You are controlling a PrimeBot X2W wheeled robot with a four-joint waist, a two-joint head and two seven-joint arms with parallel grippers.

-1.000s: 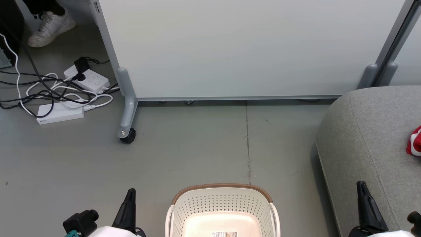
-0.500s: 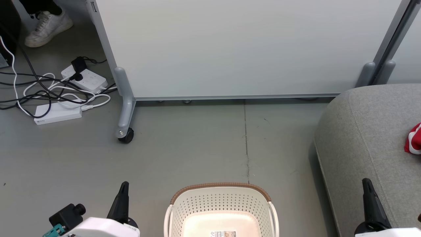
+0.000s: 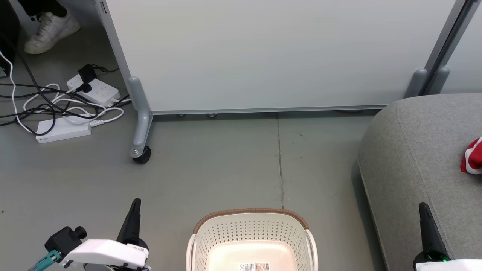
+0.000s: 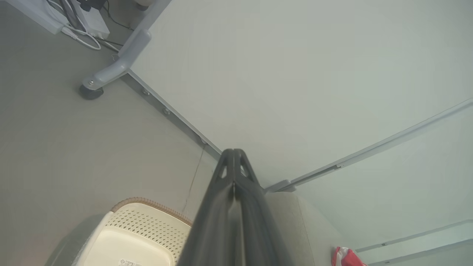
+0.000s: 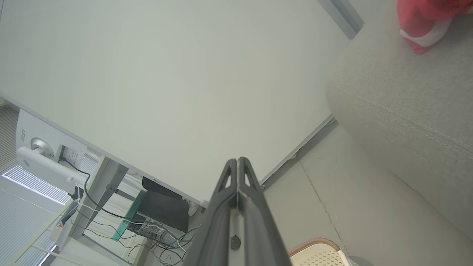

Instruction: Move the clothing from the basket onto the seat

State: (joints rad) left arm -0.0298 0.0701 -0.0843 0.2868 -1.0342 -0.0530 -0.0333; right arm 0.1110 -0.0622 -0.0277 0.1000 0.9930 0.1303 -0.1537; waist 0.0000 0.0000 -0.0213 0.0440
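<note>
The cream perforated basket (image 3: 251,233) with a brown rim stands on the floor at the bottom centre, holding just a label on its bottom. Red clothing (image 3: 472,160) with white trim lies on the grey seat (image 3: 414,150) at the right edge. My left gripper (image 3: 134,205) is shut and empty, left of the basket. My right gripper (image 3: 423,209) is shut and empty over the seat's front part. The left wrist view shows the basket (image 4: 144,232) and the clothing (image 4: 345,257); the right wrist view shows the clothing (image 5: 425,18) on the seat (image 5: 406,107) and the basket's rim (image 5: 314,244).
A pale partition panel (image 3: 263,52) on a castor (image 3: 142,154) stands behind the basket. Power strips and tangled cables (image 3: 64,109) lie on the floor at far left, near a person's white shoe (image 3: 51,26). Open grey floor (image 3: 226,162) lies between panel and basket.
The head view has shifted a little, so the scene slid left and up. Both grippers have stayed shut, and the left forearm shows more at the lower left.
</note>
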